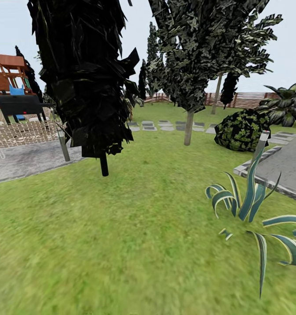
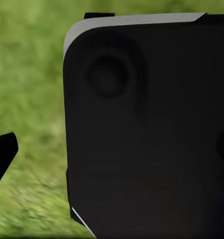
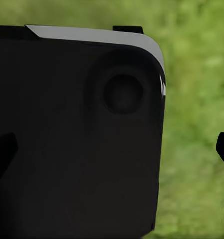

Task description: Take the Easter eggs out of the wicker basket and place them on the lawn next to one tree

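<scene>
The robot seems to be travelling over the lawn (image 1: 121, 227) in search of the wicker basket and eggs, none in sight, with a pale-trunked tree (image 1: 188, 127) just right of centre; whether its fingers are apart I cannot tell.

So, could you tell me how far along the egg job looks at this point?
Nothing looks done yet. The head view takes in the lawn, a thin dark-trunked tree, a pale-trunked tree further back and a round bush, with no basket or eggs among them. Both wrist views look past a black robot part to grass. The robot seems to be travelling, so finding the basket, taking out the eggs and placing them by one tree all remain.
</scene>
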### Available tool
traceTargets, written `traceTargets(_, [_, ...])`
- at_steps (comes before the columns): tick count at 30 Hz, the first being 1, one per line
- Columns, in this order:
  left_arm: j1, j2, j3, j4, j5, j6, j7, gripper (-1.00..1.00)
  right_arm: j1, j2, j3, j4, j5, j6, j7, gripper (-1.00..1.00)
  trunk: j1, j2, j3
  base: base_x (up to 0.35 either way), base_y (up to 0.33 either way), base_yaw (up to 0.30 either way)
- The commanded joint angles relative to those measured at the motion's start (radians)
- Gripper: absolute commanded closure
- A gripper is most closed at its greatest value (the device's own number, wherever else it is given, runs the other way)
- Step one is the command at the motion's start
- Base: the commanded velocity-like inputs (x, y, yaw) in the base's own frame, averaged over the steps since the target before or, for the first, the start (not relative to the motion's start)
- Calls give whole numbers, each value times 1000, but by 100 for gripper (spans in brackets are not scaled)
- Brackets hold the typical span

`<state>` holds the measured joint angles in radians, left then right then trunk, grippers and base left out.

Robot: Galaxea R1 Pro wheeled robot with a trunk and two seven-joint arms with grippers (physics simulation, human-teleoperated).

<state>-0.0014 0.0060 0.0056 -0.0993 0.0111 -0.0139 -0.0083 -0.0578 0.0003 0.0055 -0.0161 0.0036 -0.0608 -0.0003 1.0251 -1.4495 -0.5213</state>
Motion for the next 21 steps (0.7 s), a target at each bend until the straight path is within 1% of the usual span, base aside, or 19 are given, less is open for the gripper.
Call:
traceTargets(1, [0, 0, 0, 0, 1, -1, -1, -100, 0, 0, 0, 1, 0, -3, 0, -100, 0, 0, -2, 0, 0, 193])
traceTargets(4, [0, 0, 1, 0, 1, 0, -1, -100, 0, 0, 1, 1, 0, -4, 0, -100, 0, 0, -7, 0, 0, 193])
traceTargets(7, [0, 1, 1, 0, 2, 0, -1, -100, 0, 0, 1, 1, 1, -4, 0, -100, 0, 0, -11, 132, 62, 183])
traceTargets(10, [0, 2, 3, 0, 3, 0, -1, -100, 0, 0, 0, 1, 1, -4, 0, -100, 0, 0, -12, 241, 128, 72])
traceTargets(21, [0, 1, 4, -1, 3, 0, 2, -100, 0, -2, 2, 2, 1, -2, 1, -100, 0, 0, -12, 287, 135, 4])
